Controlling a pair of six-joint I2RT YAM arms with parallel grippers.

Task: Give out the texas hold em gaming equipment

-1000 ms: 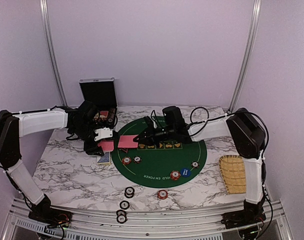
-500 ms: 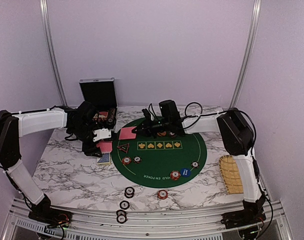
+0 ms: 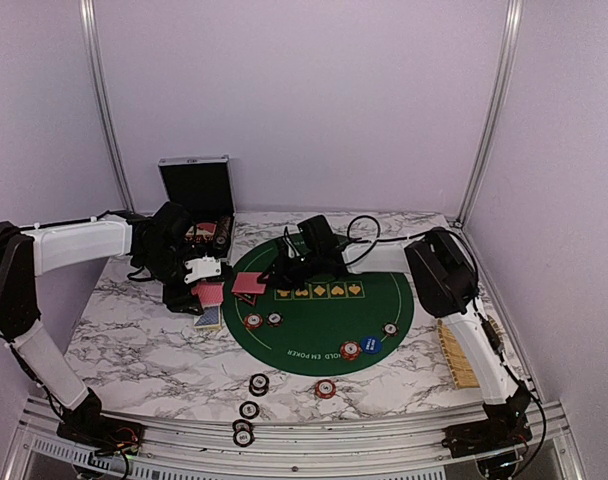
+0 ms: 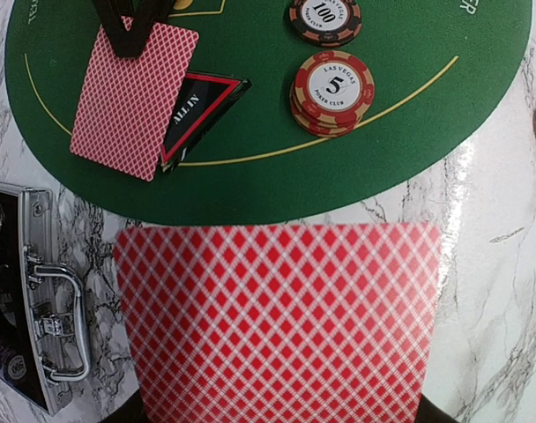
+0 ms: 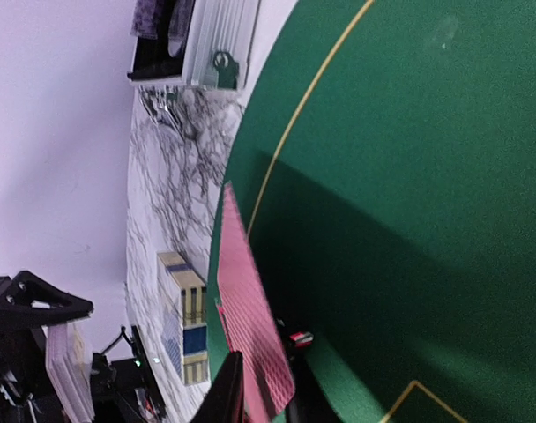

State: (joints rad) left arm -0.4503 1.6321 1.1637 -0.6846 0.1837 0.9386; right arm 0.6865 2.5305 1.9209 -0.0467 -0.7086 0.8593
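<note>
Hovering off the mat's [image 3: 314, 335] nine o'clock from above, the left gripper [image 3: 204, 288] is clamping the deck [image 3: 213, 294] as dealing stock; left wrist: one card [image 4: 131, 97] is overlapping the triangular marker [image 4: 202, 101]; right wrist: the right gripper [image 5: 261, 401] is straddling it, whether gripping I cannot tell

Your left gripper [image 3: 206, 291] pinches a card stack [image 4: 277, 326]; your right gripper [image 3: 273, 277] has one card [image 4: 131, 92] between its fingers.
</note>
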